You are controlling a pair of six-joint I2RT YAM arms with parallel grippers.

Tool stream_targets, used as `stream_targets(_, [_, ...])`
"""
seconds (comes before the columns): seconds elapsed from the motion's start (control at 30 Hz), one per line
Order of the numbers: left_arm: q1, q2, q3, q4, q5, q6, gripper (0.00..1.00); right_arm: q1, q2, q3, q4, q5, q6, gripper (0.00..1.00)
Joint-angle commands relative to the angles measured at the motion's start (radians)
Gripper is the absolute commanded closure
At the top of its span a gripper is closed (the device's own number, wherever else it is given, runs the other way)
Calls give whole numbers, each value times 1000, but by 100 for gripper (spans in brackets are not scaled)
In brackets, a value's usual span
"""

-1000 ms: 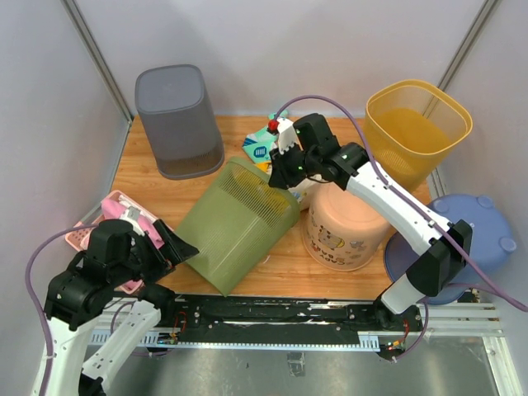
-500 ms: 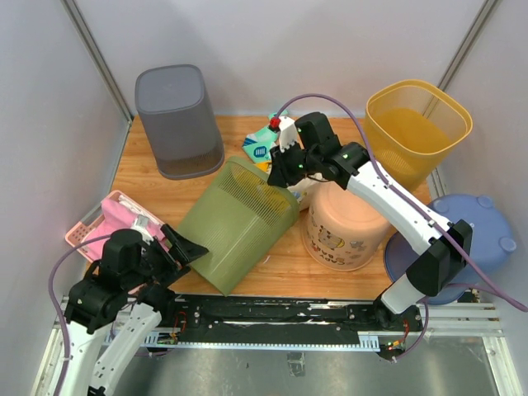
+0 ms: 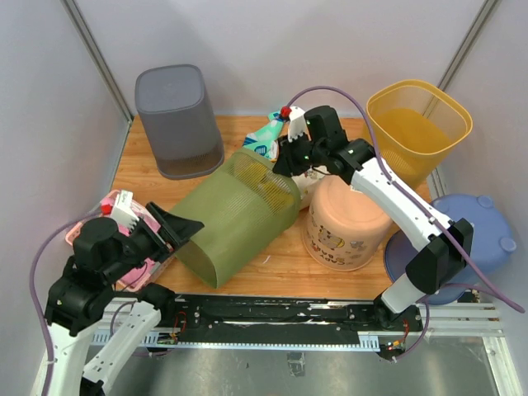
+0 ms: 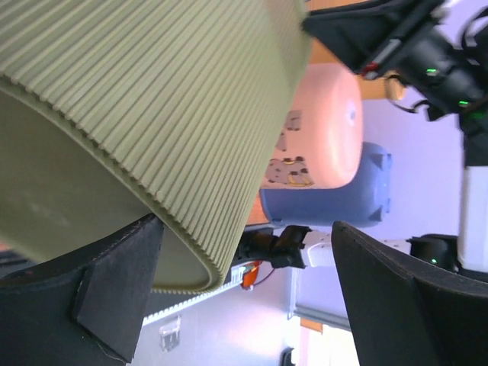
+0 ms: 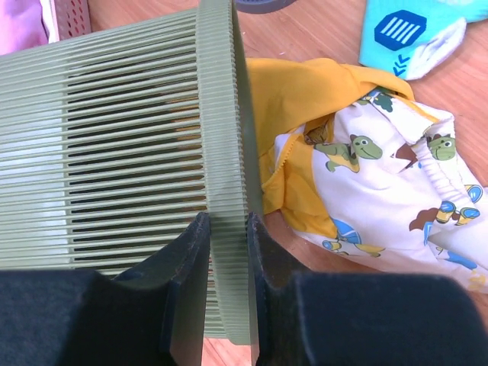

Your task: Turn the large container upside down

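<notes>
The large green ribbed container (image 3: pixel 235 216) lies tilted on its side at the table's middle, its open mouth facing back right and its base toward the front left. Yellow cloth shows inside the mouth. My right gripper (image 3: pixel 289 159) is shut on the container's rim (image 5: pixel 225 221). My left gripper (image 3: pixel 183 228) is open at the container's base (image 4: pixel 114 229), one finger (image 4: pixel 99 297) under the base, the other finger (image 4: pixel 412 290) apart from it.
A grey bin (image 3: pixel 176 120) stands upside down at the back left. A peach bucket (image 3: pixel 346 219) sits upside down right of the container. A yellow basket (image 3: pixel 417 128), a blue stool (image 3: pixel 474 235), a pink basket (image 3: pixel 95 235) and patterned clothes (image 5: pixel 381 183) lie around.
The left gripper has risen and lifted the container's base. The right gripper has stayed shut on the rim in about the same place.
</notes>
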Motion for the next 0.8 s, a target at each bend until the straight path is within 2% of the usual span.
stream_targets(0.0, [2, 81, 146, 296, 80, 90, 7, 37, -19, -31, -14, -148, 82, 95])
stream_targets(0.1, [1, 123, 203, 307, 92, 124, 7, 53, -56, -49, 5, -173, 106, 96])
stream_targets(0.37, [1, 175, 240, 411, 137, 145, 7, 127, -117, -113, 45, -219, 166, 97])
stream_targets(0.63, [1, 196, 231, 400, 135, 170, 6, 174, -121, -183, 45, -165, 159, 97])
stream_targets(0.7, [1, 197, 246, 352, 97, 176, 6, 174, -121, -180, 31, -141, 140, 91])
stream_targets(0.77, [2, 196, 253, 315, 72, 179, 5, 174, -117, -173, 10, -122, 119, 79])
